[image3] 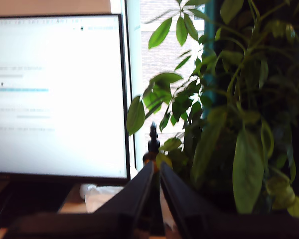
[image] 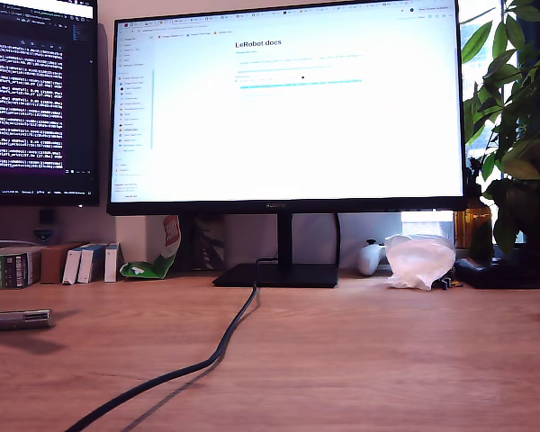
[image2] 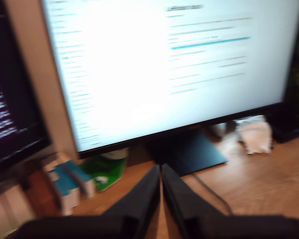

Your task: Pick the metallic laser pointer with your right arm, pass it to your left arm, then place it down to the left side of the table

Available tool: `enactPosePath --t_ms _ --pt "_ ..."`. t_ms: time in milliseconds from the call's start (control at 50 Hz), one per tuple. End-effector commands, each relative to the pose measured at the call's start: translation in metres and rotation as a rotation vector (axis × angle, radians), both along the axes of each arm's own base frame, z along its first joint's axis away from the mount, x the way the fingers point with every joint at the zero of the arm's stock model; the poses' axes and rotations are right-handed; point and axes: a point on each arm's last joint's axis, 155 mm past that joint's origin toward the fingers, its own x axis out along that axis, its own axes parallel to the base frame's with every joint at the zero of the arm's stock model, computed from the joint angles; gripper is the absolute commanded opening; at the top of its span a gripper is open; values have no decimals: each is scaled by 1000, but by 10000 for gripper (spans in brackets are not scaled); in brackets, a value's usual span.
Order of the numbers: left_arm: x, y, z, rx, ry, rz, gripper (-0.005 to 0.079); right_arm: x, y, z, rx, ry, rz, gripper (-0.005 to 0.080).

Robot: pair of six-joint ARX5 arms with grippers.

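The metallic laser pointer (image: 16, 319) lies flat on the table (image: 360, 360) at the exterior view's far left edge, with neither gripper near it and no arm showing in that view. My first gripper (image2: 160, 172) has its two black fingers pressed together with nothing between them, raised and facing the white monitor (image: 288, 103) and its stand. My second gripper (image3: 157, 169) is likewise closed on nothing, pointing at the leafy plant (image3: 229, 114) beside the monitor's edge, while a black cable (image: 198, 364) runs across the table from the monitor stand toward the near side.
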Motion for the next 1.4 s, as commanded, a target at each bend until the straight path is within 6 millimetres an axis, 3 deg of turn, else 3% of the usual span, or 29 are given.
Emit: enactPosePath --t_ms 0,120,580,960,1140,1380 --pt "-5 -5 -16 -18 17 -6 -24 -2 -1 -7 14 -5 -3 -11" --pt "-11 -6 -26 -30 -11 24 -24 -9 0 -14 12 -19 -3 -11" --pt "-40 1 -32 -70 -126 121 -24 -29 1 -51 74 -95 1 -11" --pt "-67 4 -35 -88 -233 138 -24 -56 5 -44 96 -268 21 -11" --pt "-77 5 -41 -97 -264 149 -24 -52 7 -52 84 -254 30 -11" --pt "-84 11 -55 -149 -330 180 -24 -35 9 -89 86 -232 47 -11"
